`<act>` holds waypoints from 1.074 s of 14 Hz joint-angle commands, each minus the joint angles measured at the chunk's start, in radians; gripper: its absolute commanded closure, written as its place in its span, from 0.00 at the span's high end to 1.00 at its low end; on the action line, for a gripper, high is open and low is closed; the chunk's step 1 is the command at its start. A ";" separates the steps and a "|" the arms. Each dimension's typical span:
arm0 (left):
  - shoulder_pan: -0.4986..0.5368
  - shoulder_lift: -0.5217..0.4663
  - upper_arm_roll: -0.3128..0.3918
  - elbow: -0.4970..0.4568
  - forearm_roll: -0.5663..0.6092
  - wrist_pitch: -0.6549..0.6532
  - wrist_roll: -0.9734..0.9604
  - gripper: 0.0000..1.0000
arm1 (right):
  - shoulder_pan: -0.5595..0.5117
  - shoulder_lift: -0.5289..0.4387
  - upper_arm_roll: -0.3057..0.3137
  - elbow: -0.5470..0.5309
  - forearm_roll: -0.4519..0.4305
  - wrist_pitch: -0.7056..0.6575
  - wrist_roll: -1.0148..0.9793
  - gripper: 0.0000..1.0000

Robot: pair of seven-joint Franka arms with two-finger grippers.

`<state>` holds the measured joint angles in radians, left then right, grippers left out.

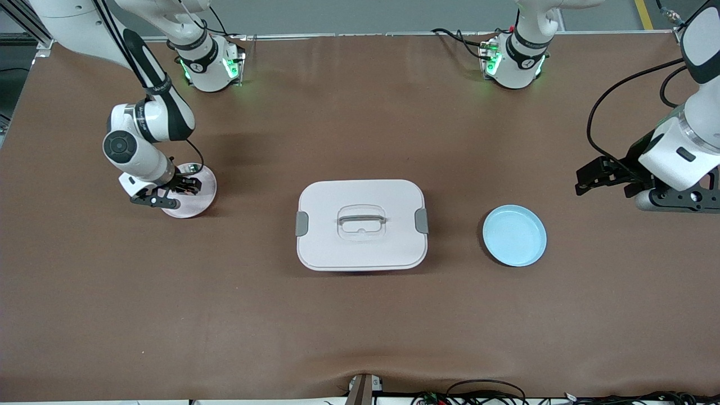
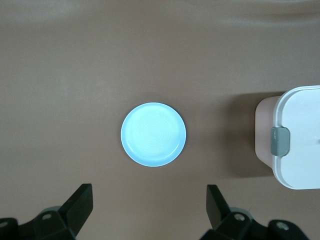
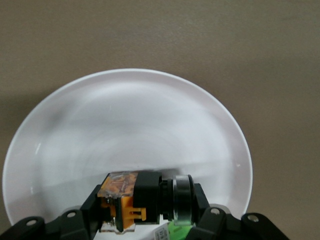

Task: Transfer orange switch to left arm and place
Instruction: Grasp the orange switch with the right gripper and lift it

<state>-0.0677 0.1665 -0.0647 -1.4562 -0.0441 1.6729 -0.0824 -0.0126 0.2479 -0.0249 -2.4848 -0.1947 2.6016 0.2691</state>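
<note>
Here the right gripper's [image 3: 145,212] fingers pinch the orange switch [image 3: 142,197]; left gripper's [image 2: 150,210] fingers spread.

Brown matte counter [image 1: 360,337] under even overhead light, grey floor [image 1: 365,16] past its upper edge, yellow floor stripe [image 1: 643,14], black cables [image 1: 484,392] along its lower edge

- two plates: a pink one [image 1: 194,194] toward the right arm's end of the table and a light blue one [image 1: 514,235] toward the left arm's end
- one white box [image 1: 361,225], with two grey side clips
- one orange switch [image 3: 142,201]
- two white arms, so two grippers: the right gripper [image 1: 181,187] and the left gripper [image 1: 585,181]
- one brown table [image 1: 360,326] under all of it
</note>
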 commanded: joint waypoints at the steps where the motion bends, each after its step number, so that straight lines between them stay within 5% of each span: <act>1: -0.017 0.008 0.000 0.010 -0.011 0.001 -0.008 1.00 | -0.009 -0.019 0.014 0.012 0.036 -0.055 0.045 0.00; 8: -0.015 0.042 0.000 0.008 -0.221 0.001 -0.007 1.00 | 0.063 -0.068 0.016 0.237 0.331 -0.499 0.062 0.00; 15: -0.015 0.076 -0.001 -0.003 -0.537 0.002 0.012 1.00 | 0.219 -0.065 0.016 0.519 0.418 -0.843 0.434 0.00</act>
<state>-0.0821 0.2334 -0.0652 -1.4573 -0.5136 1.6729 -0.0808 0.1456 0.1790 -0.0051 -2.0261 0.1911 1.8123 0.5890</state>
